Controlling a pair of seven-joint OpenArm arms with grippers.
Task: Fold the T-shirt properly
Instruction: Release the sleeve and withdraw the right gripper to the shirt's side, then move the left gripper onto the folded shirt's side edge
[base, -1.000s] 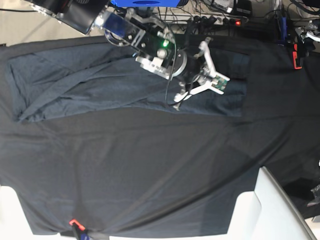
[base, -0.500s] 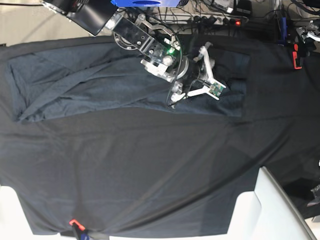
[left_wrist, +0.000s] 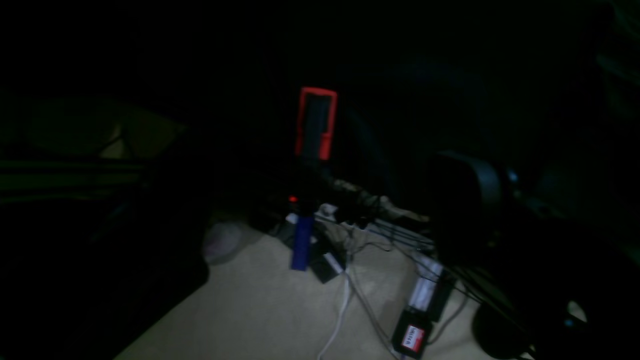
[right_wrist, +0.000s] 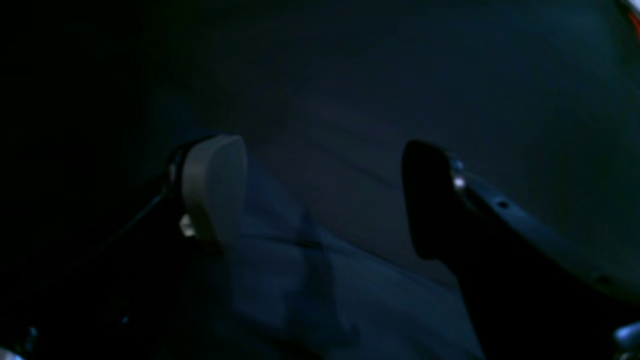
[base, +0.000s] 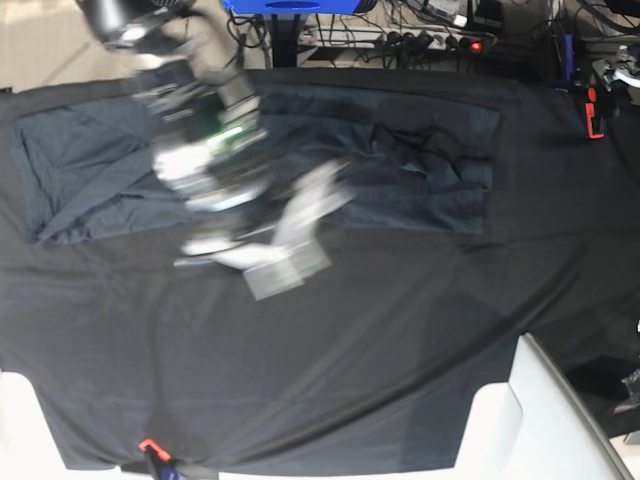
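Beige floor (left_wrist: 280, 310) strewn with cables (left_wrist: 350, 280), perhaps carpet, dimly lit.

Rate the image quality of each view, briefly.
Base view: evenly lit, but the right arm is smeared by motion blur, while the T-shirt stays sharp. Left wrist view: badly underexposed, the floor cables still readable. Right wrist view: dim, bluish, soft focus, the right claw open.

My base camera looked straight down on the whole table (base: 330, 400) from well above. My right wrist camera sat close over the T-shirt (right_wrist: 350, 150), which the base view shared. My left wrist camera faced off the table toward floor cables (left_wrist: 360, 300).
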